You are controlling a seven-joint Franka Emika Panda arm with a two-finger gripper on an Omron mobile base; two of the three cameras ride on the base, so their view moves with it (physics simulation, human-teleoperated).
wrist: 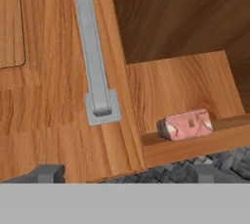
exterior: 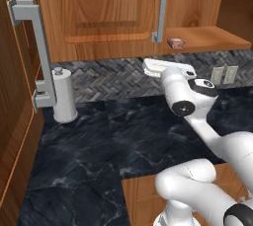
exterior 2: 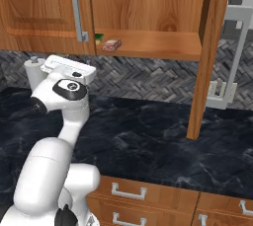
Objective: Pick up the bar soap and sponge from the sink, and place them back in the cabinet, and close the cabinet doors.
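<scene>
The bar soap lay at the shelf's near edge. My tool faced the left door, fingers apart and empty; that door was already shut.

counter: dark marble with pale veining, runs the full width under the wall units.
backsplash: grey herringbone tile along the counter's back edge.
paper towel roll: white, upright on a holder, at the counter's back left, just before the backsplash.
wall outlets: two pale plates on the backsplash, right end.
drawers: brown wood fronts below the counter's front edge, grey bar pulls.
</scene>
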